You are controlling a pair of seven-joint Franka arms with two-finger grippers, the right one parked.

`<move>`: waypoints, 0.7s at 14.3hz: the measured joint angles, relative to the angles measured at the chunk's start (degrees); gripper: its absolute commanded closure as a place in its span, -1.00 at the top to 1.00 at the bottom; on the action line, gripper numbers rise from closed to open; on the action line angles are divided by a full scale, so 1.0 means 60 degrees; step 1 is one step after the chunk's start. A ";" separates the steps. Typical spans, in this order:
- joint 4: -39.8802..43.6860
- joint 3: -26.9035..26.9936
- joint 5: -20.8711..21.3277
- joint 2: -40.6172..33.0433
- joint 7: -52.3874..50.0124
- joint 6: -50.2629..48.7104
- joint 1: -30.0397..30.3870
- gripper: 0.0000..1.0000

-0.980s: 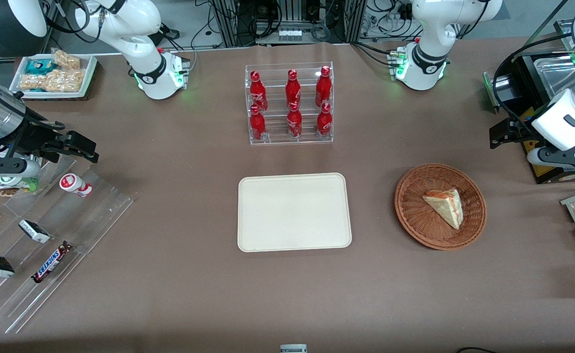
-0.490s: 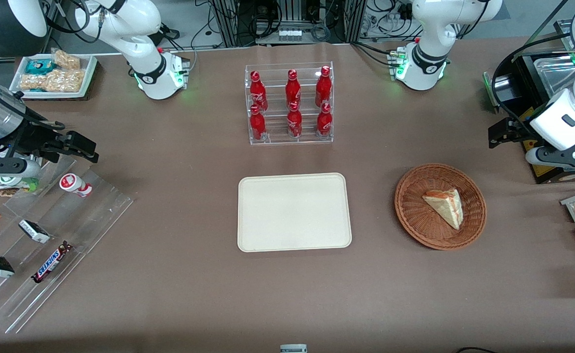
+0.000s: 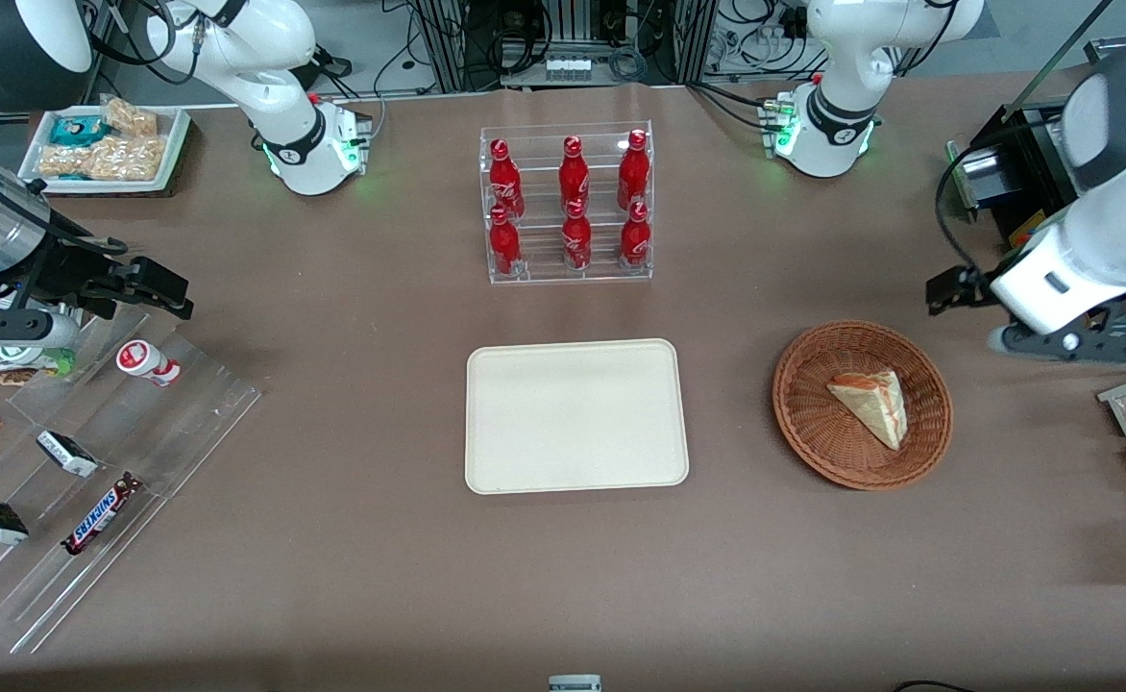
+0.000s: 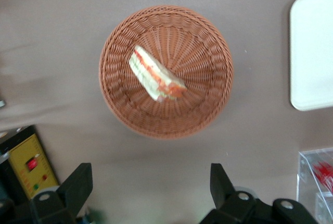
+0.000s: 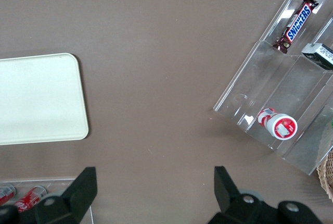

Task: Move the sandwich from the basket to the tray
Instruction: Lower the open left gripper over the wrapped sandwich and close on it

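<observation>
**Sandwich in the basket, arm hanging close by**

While the sandwich (image 3: 870,407) lies flat in the round wicker basket (image 3: 813,428), the working arm's gripper (image 4: 151,188) hangs in the air above the brown table (image 3: 352,577), near the basket's rim and a little farther from the front camera than the basket. Its two dark fingers (image 4: 78,183) are spread wide with nothing between them. Seen from the wrist, the wedge rests a touch off the basket's middle, with its red-orange and green filling along the cut edge. The cream tray (image 3: 576,415) lies bare at the middle of the table, well apart from the basket, toward the parked arm's end from it. Farther from the front camera than the tray stands a clear rack of red bottles (image 3: 568,204). At the parked arm's end, a stepped clear display (image 3: 92,452) holds a Snickers bar (image 3: 100,513).
</observation>
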 measured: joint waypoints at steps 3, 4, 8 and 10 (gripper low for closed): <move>-0.1713 0.0026 0.0002 0.0209 -0.0084 0.2413 0.0013 1.00; -0.2310 0.0048 0.0002 0.0272 -0.0097 0.3289 0.0026 1.00; -0.3844 0.0101 0.0002 0.0492 -0.0832 0.5573 0.0103 1.00; -0.4125 0.0099 0.0001 0.0562 -0.2472 0.6060 0.0099 1.00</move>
